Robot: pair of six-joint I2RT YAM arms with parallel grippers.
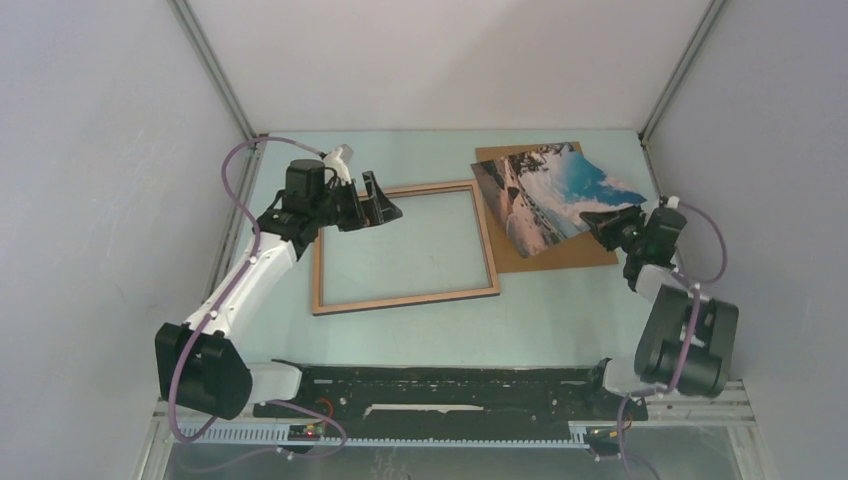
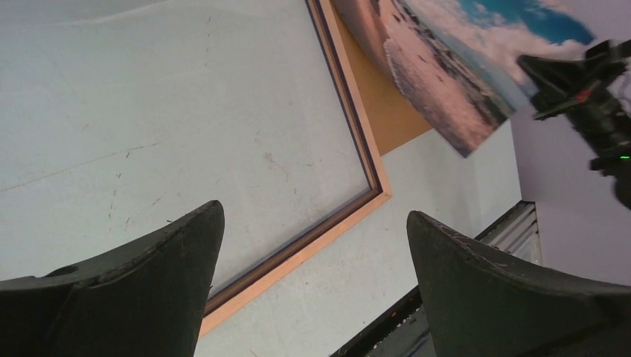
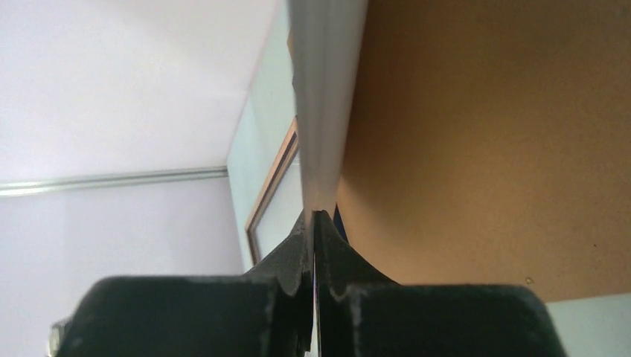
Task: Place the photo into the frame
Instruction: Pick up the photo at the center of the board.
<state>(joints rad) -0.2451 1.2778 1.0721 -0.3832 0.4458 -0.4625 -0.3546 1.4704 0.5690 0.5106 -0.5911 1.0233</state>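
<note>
The photo (image 1: pixel 552 195), a sea-coast print, is held tilted above the brown backing board (image 1: pixel 560 255) at the back right. My right gripper (image 1: pixel 608 222) is shut on the photo's right edge; in the right wrist view the print (image 3: pixel 321 111) shows edge-on between the closed fingers. The frame (image 1: pixel 402 247) lies flat at the table's middle, wood-brown face up. My left gripper (image 1: pixel 372 203) is open and empty above the frame's far left corner. In the left wrist view the frame rail (image 2: pixel 350 104) and the photo (image 2: pixel 454 82) show beyond the fingers.
The backing board (image 3: pixel 484 134) lies under the photo, touching the frame's right rail. Grey walls close in on the left, back and right. A black rail (image 1: pixel 450 385) runs along the near edge between the arm bases.
</note>
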